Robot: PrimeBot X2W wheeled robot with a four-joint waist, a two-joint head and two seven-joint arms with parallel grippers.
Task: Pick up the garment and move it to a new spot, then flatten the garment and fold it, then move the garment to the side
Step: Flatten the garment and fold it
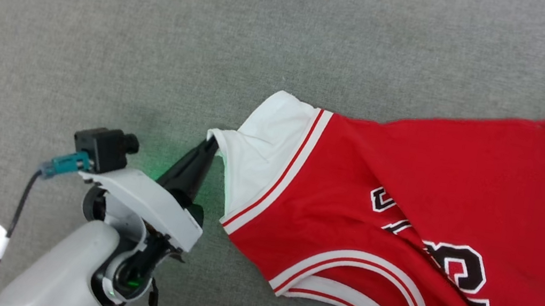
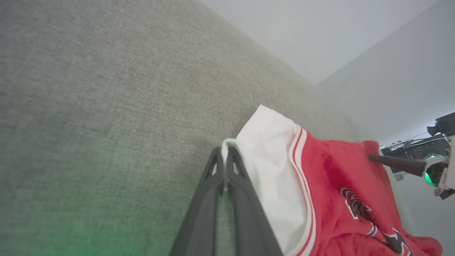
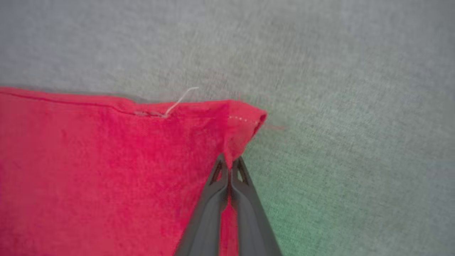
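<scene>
Left pincer (image 1: 209,148) pinches the garment (image 1: 408,184) by its white sleeve tip. Right pincer (image 3: 231,164) nips the red hem corner near the wall-side edge of the grey fabric surface (image 1: 162,23). Both bites look shallow, so pulling taut could slip either.

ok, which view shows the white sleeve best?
Head view: the garment's white sleeve whole, tip shut in the left jaws. Left wrist view: sleeve close, partly behind the fingers. Right wrist view: the red hem corner, held by the right jaws.
</scene>
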